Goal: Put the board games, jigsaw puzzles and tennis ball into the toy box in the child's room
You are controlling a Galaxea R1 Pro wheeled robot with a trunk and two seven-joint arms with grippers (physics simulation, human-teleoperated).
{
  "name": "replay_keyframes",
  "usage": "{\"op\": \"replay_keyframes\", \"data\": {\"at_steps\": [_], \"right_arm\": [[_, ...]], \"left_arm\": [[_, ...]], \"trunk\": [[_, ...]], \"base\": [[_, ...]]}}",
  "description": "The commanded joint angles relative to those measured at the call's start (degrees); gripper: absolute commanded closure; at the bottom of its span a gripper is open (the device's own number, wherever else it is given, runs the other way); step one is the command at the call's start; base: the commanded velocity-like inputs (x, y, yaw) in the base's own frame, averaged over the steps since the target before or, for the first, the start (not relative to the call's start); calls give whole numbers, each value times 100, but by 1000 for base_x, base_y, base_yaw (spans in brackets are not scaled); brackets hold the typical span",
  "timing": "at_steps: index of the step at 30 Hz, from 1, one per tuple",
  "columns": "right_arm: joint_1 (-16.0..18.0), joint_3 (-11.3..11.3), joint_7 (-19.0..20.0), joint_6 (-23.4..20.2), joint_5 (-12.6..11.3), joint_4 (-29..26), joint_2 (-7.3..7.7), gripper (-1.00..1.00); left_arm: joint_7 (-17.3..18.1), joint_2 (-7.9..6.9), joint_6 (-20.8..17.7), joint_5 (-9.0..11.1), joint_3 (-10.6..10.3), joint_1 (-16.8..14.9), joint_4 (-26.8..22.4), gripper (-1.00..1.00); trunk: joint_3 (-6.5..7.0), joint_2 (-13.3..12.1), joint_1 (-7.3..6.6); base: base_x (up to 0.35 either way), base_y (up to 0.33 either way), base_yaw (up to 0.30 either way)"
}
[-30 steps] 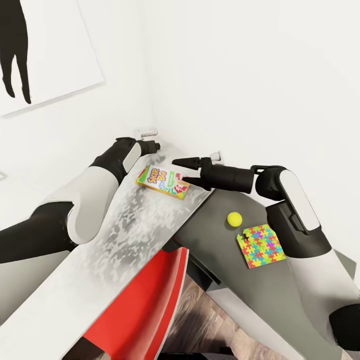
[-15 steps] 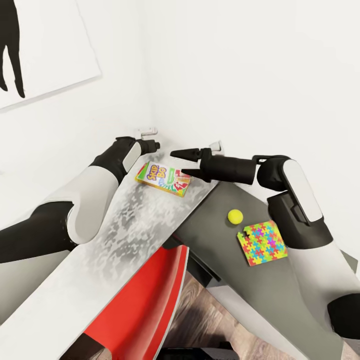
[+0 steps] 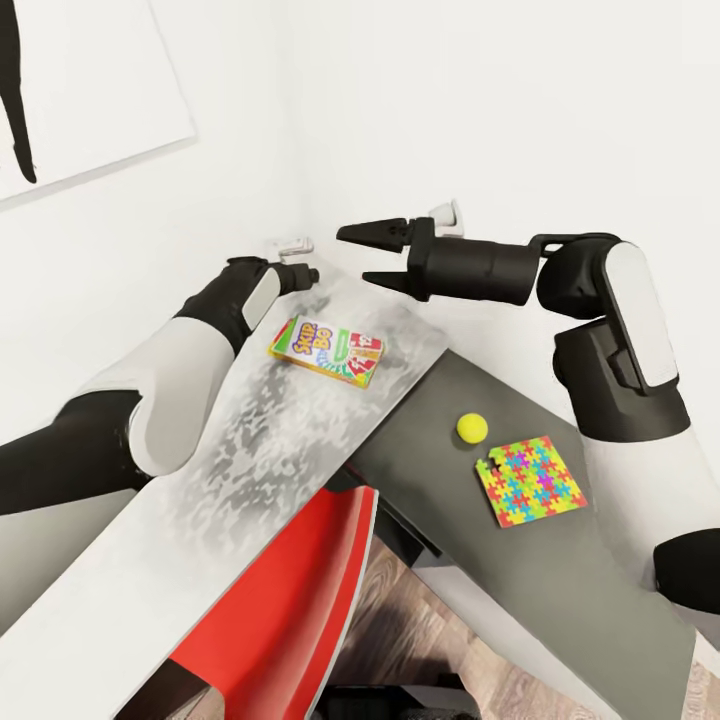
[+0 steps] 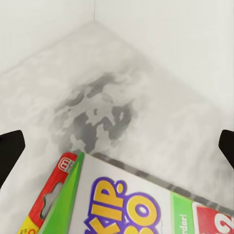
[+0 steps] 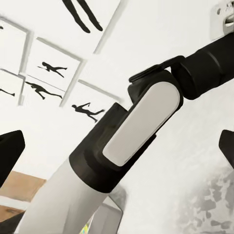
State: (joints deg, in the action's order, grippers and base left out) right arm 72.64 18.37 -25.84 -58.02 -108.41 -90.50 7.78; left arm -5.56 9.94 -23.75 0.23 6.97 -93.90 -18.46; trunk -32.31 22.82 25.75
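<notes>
Right gripper (image 3: 382, 255), fingers spread and empty, hangs at 1 o'clock of the flat colourful Skip-Bo board game box (image 3: 327, 350); left gripper (image 4: 117, 146), also spread, could nudge it off the mottled grey surface (image 3: 250, 440)

A mottled grey-and-white marble-patterned desk top (image 3: 250, 450) runs into the corner of the white walls (image 3: 480, 120). A plain dark grey slab (image 3: 560, 560) adjoins its right edge. A glossy red curved chair back (image 3: 300, 590) sits below where the two meet, over wood-grain flooring (image 3: 430, 650). A white framed picture with a black silhouette (image 3: 80, 80) hangs on the left wall; several similar silhouette prints (image 5: 53, 68) show in the right wrist view.
</notes>
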Motion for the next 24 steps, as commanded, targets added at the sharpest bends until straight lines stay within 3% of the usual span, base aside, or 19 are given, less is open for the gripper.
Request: {"op": "replay_keyframes", "data": {"at_steps": [1,24], "right_arm": [[46,2,-57,3,-56,-3,4,-100],[189,4,-61,-15,-66,-3,13,-100]], "left_arm": [[-16,6,-30,4,39,-13,-8,-100],[-19,6,-10,4,37,-49,-8,-100]], "trunk": [[-18,10,3],[-234,10,3]], "base": [[0,0,0],[0,0,0]]}}
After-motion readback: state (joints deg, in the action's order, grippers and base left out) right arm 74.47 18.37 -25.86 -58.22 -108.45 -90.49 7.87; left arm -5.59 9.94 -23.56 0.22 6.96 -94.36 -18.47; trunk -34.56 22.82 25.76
